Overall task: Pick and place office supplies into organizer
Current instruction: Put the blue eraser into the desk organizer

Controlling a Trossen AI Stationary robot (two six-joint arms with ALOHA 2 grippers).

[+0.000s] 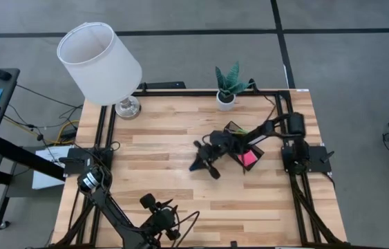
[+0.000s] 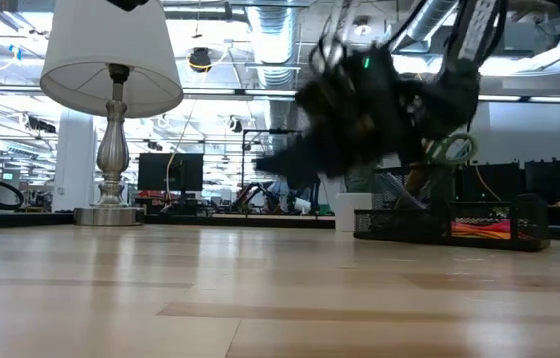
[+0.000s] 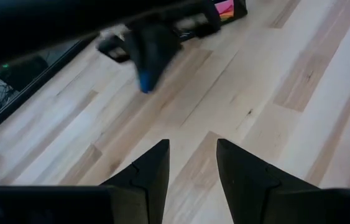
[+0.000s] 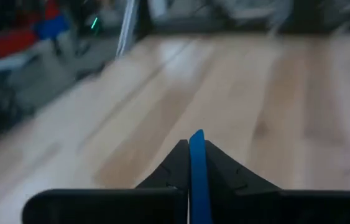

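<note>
The right arm reached out over the middle of the wooden bench (image 1: 180, 149), and its jaws (image 4: 197, 163) were pinched together on a thin blue eraser (image 4: 196, 180), which stood on edge between the two dark fingers (image 4: 173, 167) in the right wrist view. From above, that gripper sat just right of the frame's centre, tip pointing toward the lower left. The left wrist view caught it from the other side, blurred, with the blue piece poking out below the dark fingers in the upper left of that frame. In the low view the same arm hung as a dark smear in the upper centre, clear of the bench surface.

The black organizer (image 1: 244, 142) sat on the bench just right of centre in the overhead frame, directly behind the right gripper, with the pink sticky-note pad (image 1: 248, 158) showing bright inside it. In the low view it stood at the right edge, and pens (image 2: 399, 194) leaned up out of its back part.

The left arm waited at the bottom of the overhead frame, near the bench's front edge; its jaws (image 3: 192, 163) stood apart with bare wood showing between them.

A white lamp (image 1: 101, 63) stood at the upper left of the bench, and a small potted plant (image 1: 227, 86) at the top edge, centre right.
</note>
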